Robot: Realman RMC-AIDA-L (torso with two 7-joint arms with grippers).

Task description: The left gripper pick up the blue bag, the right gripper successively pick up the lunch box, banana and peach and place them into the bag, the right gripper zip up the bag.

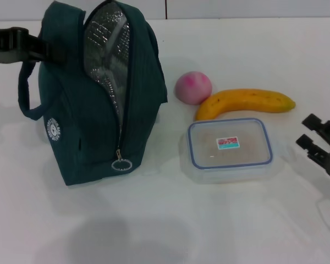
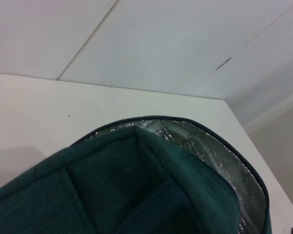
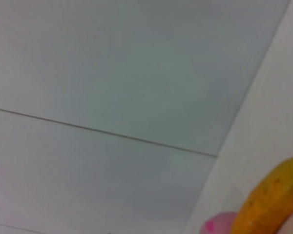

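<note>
So the blue bag (image 1: 99, 93) is standing upright on the white desk (image 1: 165, 220) with its zip wide open and the foil lining showing, and the left end effector (image 1: 41, 49) is right up against its upper side by a handle, though I can't tell if it's pinching anything. Over to the bag's right, the peach (image 1: 193, 87) sits touching the banana (image 1: 245, 102), with the lunch box (image 1: 230, 149) just in front of them. The right end effector (image 1: 313, 135) hangs near the lunch box with its fingers spread, holding nothing.
</note>
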